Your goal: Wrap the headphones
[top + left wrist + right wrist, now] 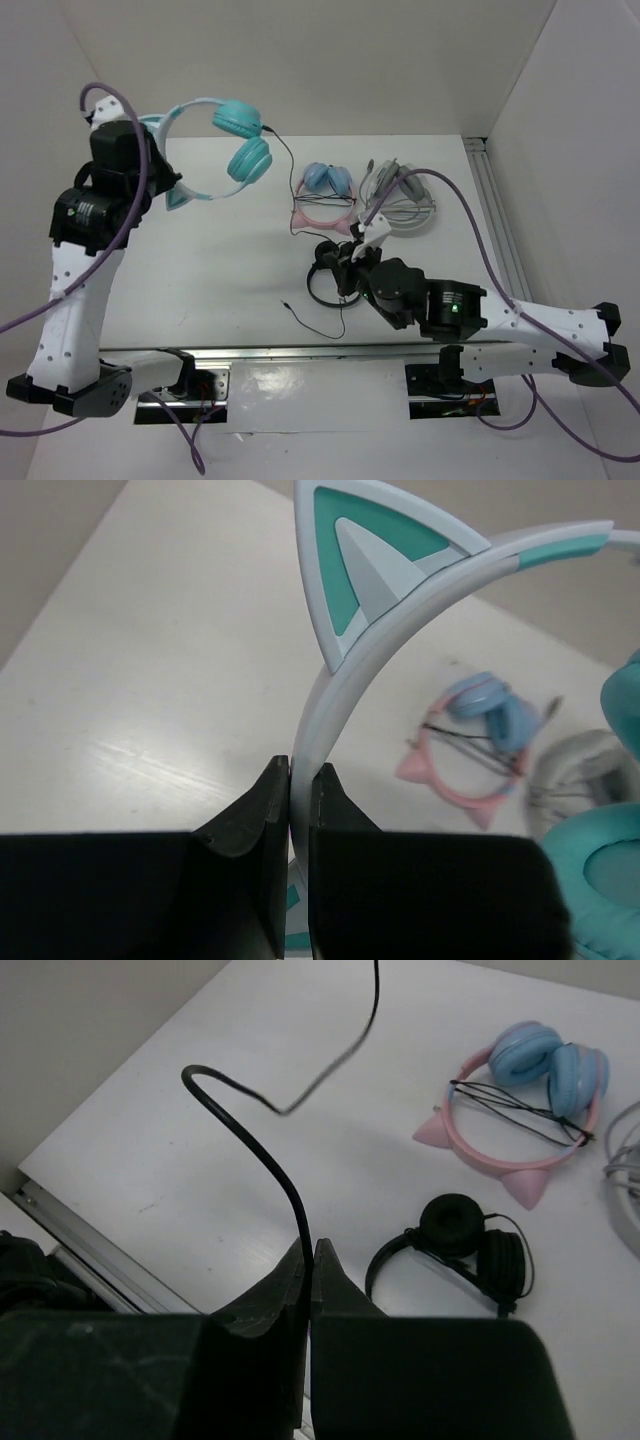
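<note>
This is a robotics lab test cell, not a lived-in room. A white worktop [230, 270] fills the middle of the top view, boxed in by plain white panels [350, 60] at the back and on both sides. Aluminium rails [300, 352] run along its lower edge and up the right side. Two white-and-black robot arms [75, 290] are bolted to metal base plates [190, 390] at the bottom of the frame. Loose purple cables [480, 240] loop over them, and a green status light [452, 308] glows at lower right.

Left arm raised, far left; left gripper [300, 778] jaws clamped. Right arm raised, reaching left; right gripper [308, 1258] jaws pinched.
</note>
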`<control>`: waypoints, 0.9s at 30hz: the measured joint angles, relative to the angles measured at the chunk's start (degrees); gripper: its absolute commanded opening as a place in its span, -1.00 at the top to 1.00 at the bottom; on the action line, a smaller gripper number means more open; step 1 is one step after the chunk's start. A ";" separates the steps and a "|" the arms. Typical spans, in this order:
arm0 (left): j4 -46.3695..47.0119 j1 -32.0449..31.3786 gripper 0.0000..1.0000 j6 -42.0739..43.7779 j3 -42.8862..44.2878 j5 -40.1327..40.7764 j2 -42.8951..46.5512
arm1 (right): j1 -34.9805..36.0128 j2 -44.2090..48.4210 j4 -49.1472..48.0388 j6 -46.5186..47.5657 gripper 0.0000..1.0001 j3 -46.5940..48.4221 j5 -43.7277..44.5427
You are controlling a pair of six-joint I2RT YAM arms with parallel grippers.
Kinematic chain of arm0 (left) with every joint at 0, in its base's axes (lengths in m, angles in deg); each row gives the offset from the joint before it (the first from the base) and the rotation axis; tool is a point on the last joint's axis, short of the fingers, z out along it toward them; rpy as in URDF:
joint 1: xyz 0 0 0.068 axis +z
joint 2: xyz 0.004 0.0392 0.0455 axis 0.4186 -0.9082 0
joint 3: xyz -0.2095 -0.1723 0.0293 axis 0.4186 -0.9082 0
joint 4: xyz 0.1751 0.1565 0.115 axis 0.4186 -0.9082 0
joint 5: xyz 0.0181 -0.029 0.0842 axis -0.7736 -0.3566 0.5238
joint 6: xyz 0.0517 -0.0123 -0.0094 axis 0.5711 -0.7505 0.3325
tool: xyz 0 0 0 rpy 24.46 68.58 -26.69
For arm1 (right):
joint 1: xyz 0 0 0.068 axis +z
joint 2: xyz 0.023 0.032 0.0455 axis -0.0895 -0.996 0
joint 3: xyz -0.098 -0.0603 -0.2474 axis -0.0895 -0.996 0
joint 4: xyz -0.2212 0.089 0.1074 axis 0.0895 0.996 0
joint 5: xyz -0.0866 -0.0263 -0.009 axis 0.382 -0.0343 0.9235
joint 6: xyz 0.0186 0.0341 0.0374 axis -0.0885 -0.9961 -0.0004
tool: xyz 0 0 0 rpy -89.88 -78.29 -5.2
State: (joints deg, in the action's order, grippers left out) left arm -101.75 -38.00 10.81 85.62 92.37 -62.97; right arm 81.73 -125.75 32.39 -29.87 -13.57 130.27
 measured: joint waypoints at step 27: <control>7.39 -40.72 1.00 33.48 -23.98 -9.64 -0.94 | 2.69 -3.21 19.30 27.80 1.00 18.23 19.69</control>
State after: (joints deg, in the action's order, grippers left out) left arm -94.36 -78.72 44.29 61.65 82.73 -63.91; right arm 84.42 -128.97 51.68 -2.07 4.66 149.97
